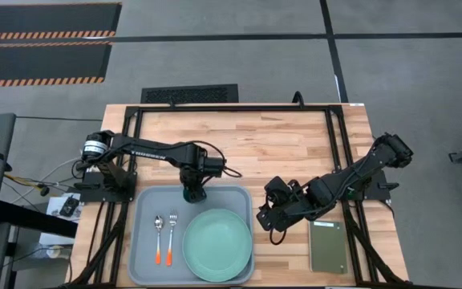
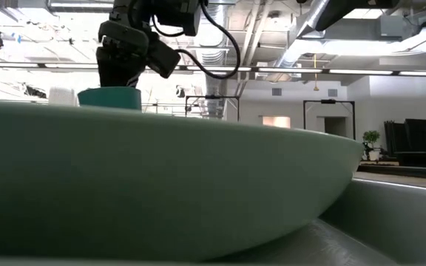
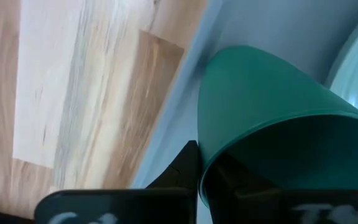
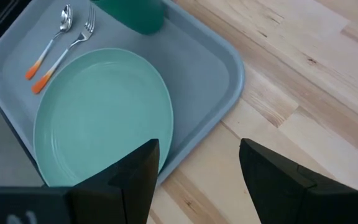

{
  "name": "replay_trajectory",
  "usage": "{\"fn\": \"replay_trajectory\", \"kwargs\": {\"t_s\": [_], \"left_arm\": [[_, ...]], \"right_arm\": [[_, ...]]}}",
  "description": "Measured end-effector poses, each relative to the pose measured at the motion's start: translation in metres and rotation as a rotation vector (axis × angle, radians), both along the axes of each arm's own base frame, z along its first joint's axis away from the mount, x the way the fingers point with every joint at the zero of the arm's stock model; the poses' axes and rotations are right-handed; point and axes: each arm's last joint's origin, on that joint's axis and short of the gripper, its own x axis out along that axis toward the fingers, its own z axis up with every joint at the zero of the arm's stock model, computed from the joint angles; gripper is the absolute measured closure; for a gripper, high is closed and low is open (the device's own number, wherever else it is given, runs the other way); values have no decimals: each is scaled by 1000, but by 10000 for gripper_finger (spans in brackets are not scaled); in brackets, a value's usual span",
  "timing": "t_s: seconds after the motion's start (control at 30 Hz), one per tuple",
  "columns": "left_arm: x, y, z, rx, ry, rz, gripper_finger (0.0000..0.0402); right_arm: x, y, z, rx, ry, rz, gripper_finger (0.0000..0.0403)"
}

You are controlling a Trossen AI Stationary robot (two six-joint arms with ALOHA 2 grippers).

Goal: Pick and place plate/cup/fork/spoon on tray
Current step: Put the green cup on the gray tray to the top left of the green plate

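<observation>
On the pale tray lie the mint-green plate, the spoon and the fork, side by side to the plate's left. My left gripper stands over the tray's far rim, pointing down, shut on the dark teal cup, which also shows in the low view as the cup behind the plate. My right gripper hovers open over the wood to the right of the tray, holding nothing. My left gripper holds the cup by its rim, one finger outside the wall and one inside the hollow. The fingers come from above, pointing down. The cup hangs upright below them, over the tray's far part; whether its bottom touches the tray, I cannot tell.
A small dark green pad lies on the wooden table to the right of the tray, near the front edge. Bare wood stretches beyond the tray toward the far edge. A black frame runs round the table.
</observation>
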Motion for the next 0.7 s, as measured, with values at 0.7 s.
{"fn": "replay_trajectory", "kwargs": {"t_s": [0.7], "left_arm": [[4, 7, 0, -23, -41, 8, 401]], "right_arm": [[0, 0, 0, -4, 3, 1, 154]]}}
